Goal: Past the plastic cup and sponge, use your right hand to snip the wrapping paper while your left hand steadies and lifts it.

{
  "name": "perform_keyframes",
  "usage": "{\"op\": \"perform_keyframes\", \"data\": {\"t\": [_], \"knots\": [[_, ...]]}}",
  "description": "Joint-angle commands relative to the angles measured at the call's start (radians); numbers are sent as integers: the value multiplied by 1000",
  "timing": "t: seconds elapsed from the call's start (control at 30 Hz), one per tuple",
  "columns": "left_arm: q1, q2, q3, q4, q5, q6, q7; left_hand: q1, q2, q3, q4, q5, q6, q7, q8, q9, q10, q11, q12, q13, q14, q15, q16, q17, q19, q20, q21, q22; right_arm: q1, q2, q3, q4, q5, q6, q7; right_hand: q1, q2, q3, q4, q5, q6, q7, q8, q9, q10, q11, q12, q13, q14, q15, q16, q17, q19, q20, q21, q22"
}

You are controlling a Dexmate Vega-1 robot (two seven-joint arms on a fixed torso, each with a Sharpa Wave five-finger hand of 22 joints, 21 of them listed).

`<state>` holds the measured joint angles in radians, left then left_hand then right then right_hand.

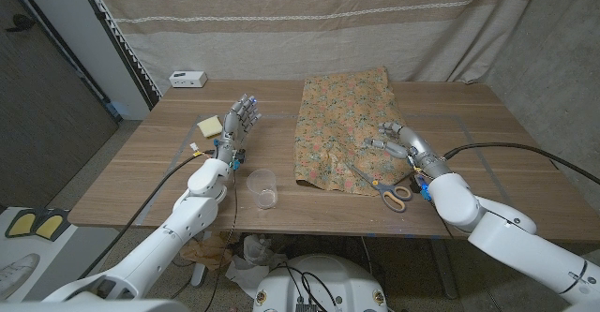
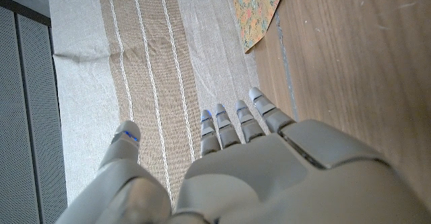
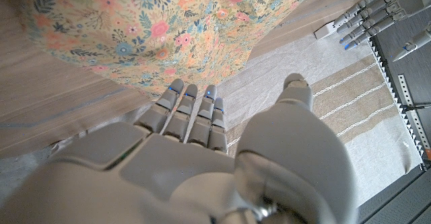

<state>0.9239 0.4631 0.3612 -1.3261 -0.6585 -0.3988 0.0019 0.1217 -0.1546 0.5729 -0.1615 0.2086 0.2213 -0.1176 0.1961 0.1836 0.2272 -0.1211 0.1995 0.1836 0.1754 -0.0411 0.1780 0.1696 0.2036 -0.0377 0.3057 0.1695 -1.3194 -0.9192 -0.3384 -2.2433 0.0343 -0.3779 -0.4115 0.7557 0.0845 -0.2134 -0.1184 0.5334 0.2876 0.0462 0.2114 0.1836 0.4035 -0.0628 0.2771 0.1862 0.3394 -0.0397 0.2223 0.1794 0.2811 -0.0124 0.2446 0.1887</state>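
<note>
A sheet of floral wrapping paper [image 1: 339, 129] lies flat on the wooden table, right of centre; it also shows as wrapping paper [image 3: 168, 29] and as a corner of the paper [image 2: 259, 9]. Scissors [image 1: 382, 187] with orange and grey handles lie on the paper's near right corner. My right hand [image 1: 405, 145] stands over the paper's right edge, just beyond the scissors, fingers apart, holding nothing. My left hand [image 1: 239, 120] is raised left of the paper, fingers spread and empty. A clear plastic cup [image 1: 263, 188] stands near the front edge. A yellow sponge [image 1: 209, 126] lies left of my left hand.
A small white box [image 1: 187, 78] sits at the table's far left corner. A striped curtain [image 1: 309, 22] hangs behind the table. Crumpled paper [image 1: 246, 256] lies on the floor under the front edge.
</note>
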Motion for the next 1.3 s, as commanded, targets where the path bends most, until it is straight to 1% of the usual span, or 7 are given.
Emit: {"op": "perform_keyframes", "data": {"t": [0.03,0.4,0.53,0.57,0.7,0.83,1.3], "knots": [[24,8,-13,-21,-6,-5,4,10,-3,-4,3,8,5,-3,-1,4,8,1,2,4,9,-103,7,3,11,-54,-6,4,-4,-7,-19,-31,-31,-81,-2,9,0,-11,3,6,4,-19,-5,4,3,-15,-8,0,56,-129,17,8,31,8,13,6],[23,11,-17,-14,-5,-10,2,11,-3,-6,4,8,4,-2,-1,4,5,-4,1,4,5,-102,5,3,12,-54,-12,5,-16,-12,-22,-73,-46,-152,-19,11,-2,-11,4,6,32,-30,2,4,24,-12,-6,1,78,-131,19,10,48,7,16,6],[22,10,-17,-11,-8,-10,-2,11,-2,-7,4,8,2,-4,-2,3,4,-4,0,4,5,-101,5,3,12,-54,-14,5,-26,-9,-20,-98,-59,-194,-41,10,-2,-13,6,4,44,-39,3,4,37,-20,-7,2,89,-141,19,12,-1,25,-6,5],[22,9,-17,-10,-9,-10,-2,11,-2,-7,4,8,2,-3,-2,3,3,-5,0,4,5,-101,5,3,12,-53,-14,5,-30,-9,-18,-101,-58,-196,-43,10,-4,-14,7,4,50,-41,3,4,44,-26,-6,3,83,-122,13,11,-12,29,-12,4],[22,10,-18,-8,-10,-13,-4,11,-2,-8,4,8,1,-4,-2,3,3,-3,0,4,5,-101,5,3,12,-53,-15,5,-37,-14,-17,-115,-59,-219,-44,9,-5,-15,8,3,66,-44,6,5,59,-22,-4,3,74,-128,5,11,-27,37,-21,3],[26,13,-20,-12,-9,-13,-2,12,-2,-9,4,7,1,-3,-2,3,2,-2,0,4,4,-101,4,3,12,-53,-17,5,-41,-15,-20,-123,-59,-238,-47,8,-4,-16,10,2,94,-46,13,5,99,-21,8,4,63,-124,-3,11,-35,39,-26,1],[53,31,-29,-51,-8,0,19,12,-1,-11,5,7,-1,-2,-3,3,1,0,-1,4,2,-100,4,3,13,-52,-24,5,-62,-44,-19,-142,-73,-274,-55,3,-4,-17,14,1,92,-39,8,5,93,-14,2,5,54,-124,-10,11,-29,47,-25,0]]}}
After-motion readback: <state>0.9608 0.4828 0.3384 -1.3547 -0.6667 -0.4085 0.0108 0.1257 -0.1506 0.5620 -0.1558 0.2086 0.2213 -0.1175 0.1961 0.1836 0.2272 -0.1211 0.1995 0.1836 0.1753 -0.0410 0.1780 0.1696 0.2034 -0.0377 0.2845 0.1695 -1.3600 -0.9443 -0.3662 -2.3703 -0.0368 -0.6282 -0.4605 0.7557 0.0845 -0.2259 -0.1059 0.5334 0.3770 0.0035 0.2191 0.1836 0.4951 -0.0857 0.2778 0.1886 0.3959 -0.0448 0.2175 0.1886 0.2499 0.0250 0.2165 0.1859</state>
